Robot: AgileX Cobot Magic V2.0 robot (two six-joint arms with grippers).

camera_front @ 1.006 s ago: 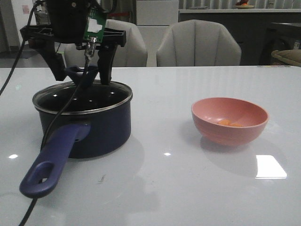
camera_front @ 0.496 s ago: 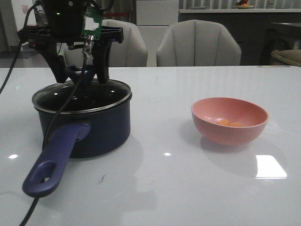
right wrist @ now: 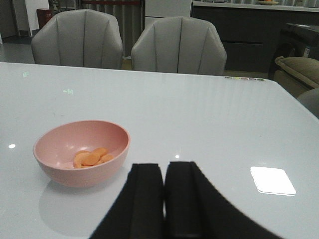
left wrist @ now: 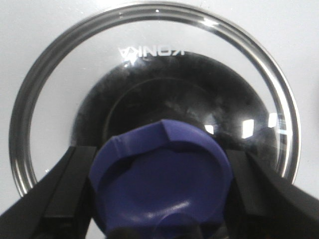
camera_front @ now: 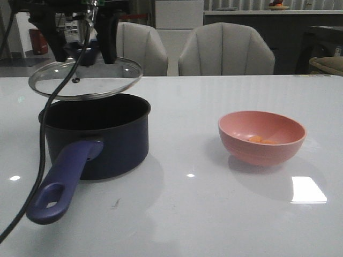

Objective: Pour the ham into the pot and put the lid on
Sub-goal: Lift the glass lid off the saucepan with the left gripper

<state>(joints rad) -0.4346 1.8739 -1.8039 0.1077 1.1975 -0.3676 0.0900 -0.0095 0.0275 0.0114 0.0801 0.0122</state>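
Left fingers (left wrist: 99,196) clamped on the lid's knob (left wrist: 162,181); lid (camera_front: 86,79) hangs clear of the pot (camera_front: 96,136) directly beneath. Right fingers (right wrist: 163,186) pressed together, empty, bowl (right wrist: 82,152) just ahead with the ham (right wrist: 90,157) inside. Step: uncovering. Next: park lid on the surface (camera_front: 214,214), then my right must open for the bowl.

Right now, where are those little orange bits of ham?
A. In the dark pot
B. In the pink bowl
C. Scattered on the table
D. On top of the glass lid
B: the ham lies at the bottom of the pink bowl, which stands on the table apart from the pot.
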